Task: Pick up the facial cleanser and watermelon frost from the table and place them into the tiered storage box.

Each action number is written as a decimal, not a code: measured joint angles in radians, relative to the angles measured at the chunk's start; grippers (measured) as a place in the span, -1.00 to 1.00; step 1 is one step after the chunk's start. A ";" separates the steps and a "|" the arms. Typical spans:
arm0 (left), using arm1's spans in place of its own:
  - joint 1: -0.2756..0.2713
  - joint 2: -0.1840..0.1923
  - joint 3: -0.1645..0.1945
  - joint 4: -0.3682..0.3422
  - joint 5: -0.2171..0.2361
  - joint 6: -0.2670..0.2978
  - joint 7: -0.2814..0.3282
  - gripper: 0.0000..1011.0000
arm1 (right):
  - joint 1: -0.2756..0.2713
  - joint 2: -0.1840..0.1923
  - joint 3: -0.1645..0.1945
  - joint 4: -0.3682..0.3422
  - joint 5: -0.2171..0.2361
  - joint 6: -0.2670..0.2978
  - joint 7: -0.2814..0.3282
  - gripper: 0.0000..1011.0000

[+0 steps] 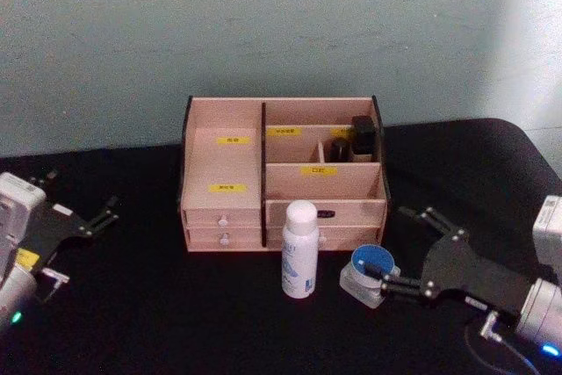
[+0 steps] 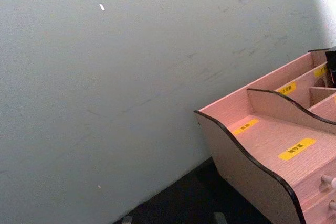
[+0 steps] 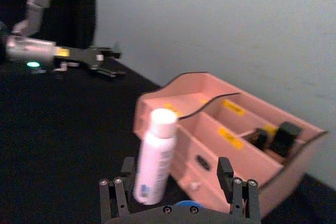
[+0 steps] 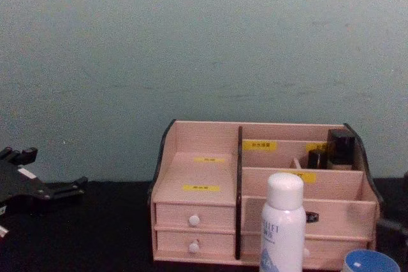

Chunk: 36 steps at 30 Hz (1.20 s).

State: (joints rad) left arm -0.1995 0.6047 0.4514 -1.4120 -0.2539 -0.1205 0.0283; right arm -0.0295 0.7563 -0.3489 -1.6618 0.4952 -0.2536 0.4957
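- right gripper point(image 1: 395, 249): jaws open, in the air above the blue-lidded jar point(image 1: 370, 271), not closed on it.
- jar sits on the tabletop point(image 1: 158, 322), in front of the tiered storage box point(image 1: 272, 101).
- white bottle point(image 1: 299, 250) stands upright just left of the jar.
- jar judged light, rigid, smooth: grip its sides below the lid.
- bottle judged tippy: grip mid-body.
- left gripper point(image 1: 88, 239): parked far left, jaws apart.

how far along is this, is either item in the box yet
Done: nothing. The white bottle and blue-lidded jar both stand on the table before the tiered storage box. In hand: the right hand, open, in the air above the jar, gripping nothing. Left hand idles far left. To do: both placements.
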 joint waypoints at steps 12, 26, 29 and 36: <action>0.000 0.000 0.000 0.000 0.000 0.000 0.000 0.98 | 0.056 -0.061 -0.042 0.076 0.038 0.045 0.122 0.98; 0.000 0.000 0.000 0.000 0.000 0.000 0.000 0.98 | 0.128 -0.143 -0.062 0.157 -0.016 0.084 0.142 0.98; 0.000 0.000 0.000 0.000 0.000 0.000 0.000 0.98 | 0.138 -0.153 -0.065 0.165 -0.019 0.096 0.142 0.98; 0.000 0.000 0.000 0.000 0.000 0.000 0.000 0.98 | 0.174 -0.188 -0.083 0.190 -0.035 0.136 0.137 0.98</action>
State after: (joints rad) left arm -0.1995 0.6047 0.4513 -1.4119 -0.2539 -0.1205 0.0283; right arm 0.1443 0.5679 -0.4318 -1.4715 0.4604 -0.1175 0.6326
